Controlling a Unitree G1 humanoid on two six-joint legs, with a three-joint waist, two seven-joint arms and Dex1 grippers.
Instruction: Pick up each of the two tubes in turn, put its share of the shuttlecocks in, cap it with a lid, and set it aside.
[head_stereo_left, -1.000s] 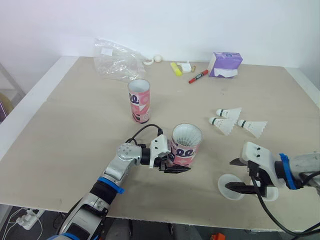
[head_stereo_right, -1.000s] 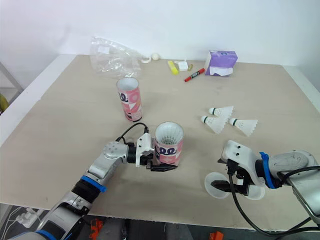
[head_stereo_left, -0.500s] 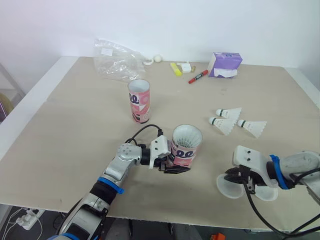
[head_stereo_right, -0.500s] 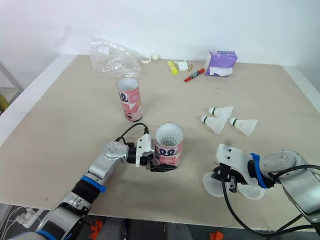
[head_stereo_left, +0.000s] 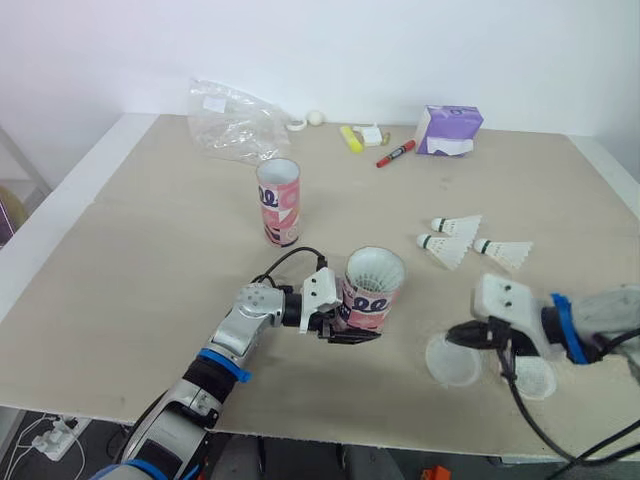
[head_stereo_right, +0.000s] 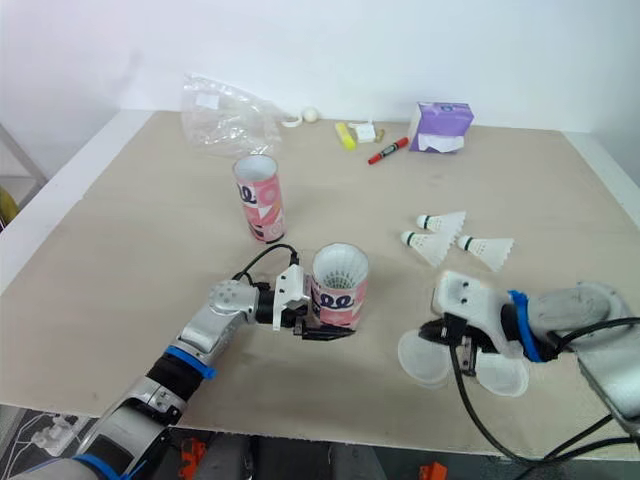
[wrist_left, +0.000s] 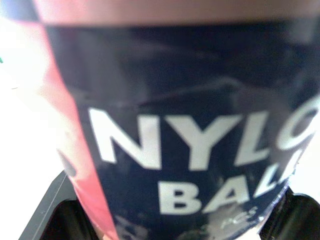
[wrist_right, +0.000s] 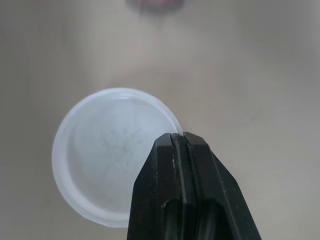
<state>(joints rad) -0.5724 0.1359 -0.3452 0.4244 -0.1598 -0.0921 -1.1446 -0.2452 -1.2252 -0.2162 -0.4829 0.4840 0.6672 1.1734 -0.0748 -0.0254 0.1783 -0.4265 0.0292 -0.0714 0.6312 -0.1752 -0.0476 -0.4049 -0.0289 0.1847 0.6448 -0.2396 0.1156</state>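
Note:
My left gripper (head_stereo_left: 349, 330) is closed around the lower part of a pink tube (head_stereo_left: 368, 298), held upright with white shuttlecock feathers showing in its open top. The tube's dark label (wrist_left: 175, 125) is right in front of the left wrist camera. My right gripper (wrist_right: 179, 139) is shut on the rim of a translucent white lid (head_stereo_left: 451, 360), right of that tube. A second lid (head_stereo_left: 533, 378) lies under the right arm. The other pink tube (head_stereo_left: 279, 202) stands upright farther back. Three loose shuttlecocks (head_stereo_left: 447, 248) lie at the right.
At the back of the table are a crumpled plastic bag (head_stereo_left: 235, 122), a purple tissue pack (head_stereo_left: 449, 130), a red marker (head_stereo_left: 397, 153), a yellow highlighter (head_stereo_left: 351, 138) and a small white ball (head_stereo_left: 316, 117). The table's front edge runs just below both grippers.
My right gripper went from open to shut on the lid's rim and has carried the lid a little left and back. The left arm and its tube have stayed put.

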